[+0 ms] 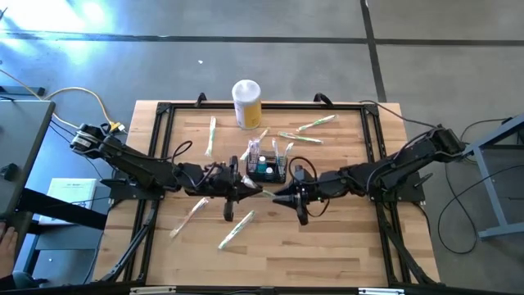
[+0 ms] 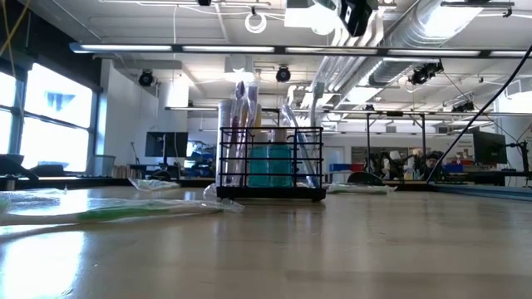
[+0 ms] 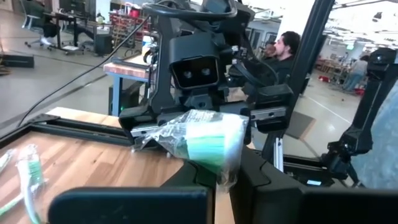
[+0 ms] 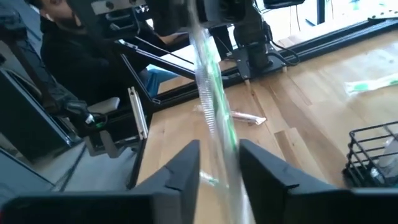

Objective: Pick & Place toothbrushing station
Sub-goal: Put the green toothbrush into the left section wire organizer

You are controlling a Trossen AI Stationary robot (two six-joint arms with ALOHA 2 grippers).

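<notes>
Where the two arms meet at the high view's centre, the left hand is clamped shut on a wrapped toothbrush. Right hand: fingers part-open, the wrapped toothbrush running up between them; contact unclear. Black wire-mesh toothbrushing station stands on the wooden surface just above both hands, holding upright wrapped brushes and a teal item. Yellow-and-white canister at top centre. More wrapped brushes lie scattered about.
</notes>
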